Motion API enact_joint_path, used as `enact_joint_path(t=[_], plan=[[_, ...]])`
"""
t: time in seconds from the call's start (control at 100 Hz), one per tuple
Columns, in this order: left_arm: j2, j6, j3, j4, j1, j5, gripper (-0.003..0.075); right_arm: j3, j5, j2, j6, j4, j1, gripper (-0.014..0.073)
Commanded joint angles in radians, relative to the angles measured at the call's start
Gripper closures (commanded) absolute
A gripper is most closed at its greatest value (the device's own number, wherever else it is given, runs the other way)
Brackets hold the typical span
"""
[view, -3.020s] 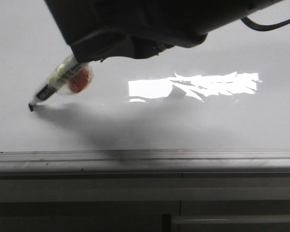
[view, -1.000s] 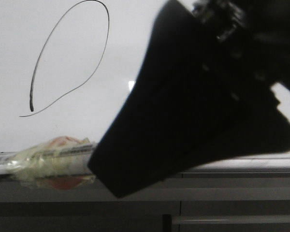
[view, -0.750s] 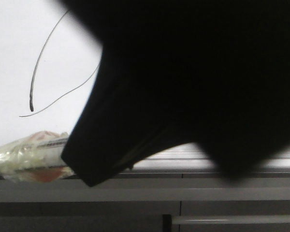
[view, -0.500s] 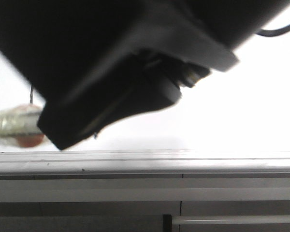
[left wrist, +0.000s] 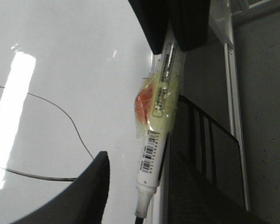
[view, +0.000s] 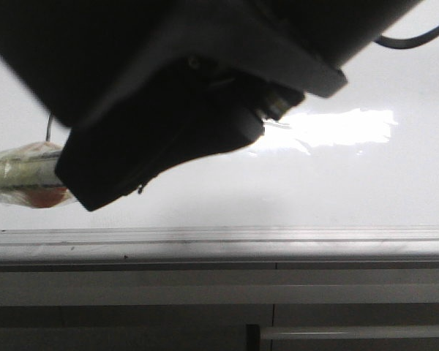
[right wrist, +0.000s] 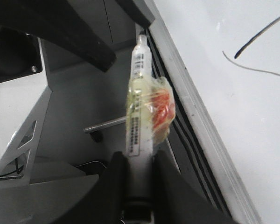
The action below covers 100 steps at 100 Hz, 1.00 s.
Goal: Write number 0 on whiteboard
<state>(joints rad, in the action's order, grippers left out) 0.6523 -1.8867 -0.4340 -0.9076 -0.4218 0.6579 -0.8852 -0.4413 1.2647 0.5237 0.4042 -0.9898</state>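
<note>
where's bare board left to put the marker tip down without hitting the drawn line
Bare whiteboard runs from the glare patch down to the grey rail. The other end is crowded: the drawn line, the marker in the right gripper, and the arm above it.

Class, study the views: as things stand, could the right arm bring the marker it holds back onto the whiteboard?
Probably yes: the right gripper is shut on the marker, which sits just off the whiteboard edge, though the left gripper's open fingers are around its tip.

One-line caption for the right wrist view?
Right gripper holds the tape-wrapped marker beside the whiteboard bearing drawn strokes.
</note>
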Motion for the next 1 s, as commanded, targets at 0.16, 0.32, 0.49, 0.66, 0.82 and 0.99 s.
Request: enact_joint_path(t=[0.16, 0.32, 0.49, 0.66, 0.82, 0.99], plan=[[0.09, -0.194, -0.028, -0.234, -0.008, -0.046, 0.0437, -0.035, 0.058, -0.022, -0.001, 0.009, 0.0, 0.0662], [0.153, -0.216, -0.028, -0.244, -0.033, -0.046, 0.0437, -0.035, 0.064, -0.022, -0.001, 0.009, 0.0, 0.0662], [0.155, -0.216, -0.028, -0.242, -0.046, -0.057, 0.0449, -0.035, 0.076, -0.022, -0.001, 0.011, 0.0, 0.0662], [0.155, -0.216, -0.028, -0.242, -0.046, -0.057, 0.0593, -0.035, 0.078, -0.022, -0.001, 0.011, 0.0, 0.0662], [0.155, -0.216, -0.028, -0.24, -0.046, -0.057, 0.074, -0.035, 0.079, -0.022, -0.001, 0.011, 0.0, 0.0662], [0.155, -0.216, -0.028, -0.24, -0.046, -0.044, 0.074, -0.035, 0.089, -0.022, -0.001, 0.011, 0.0, 0.0662]])
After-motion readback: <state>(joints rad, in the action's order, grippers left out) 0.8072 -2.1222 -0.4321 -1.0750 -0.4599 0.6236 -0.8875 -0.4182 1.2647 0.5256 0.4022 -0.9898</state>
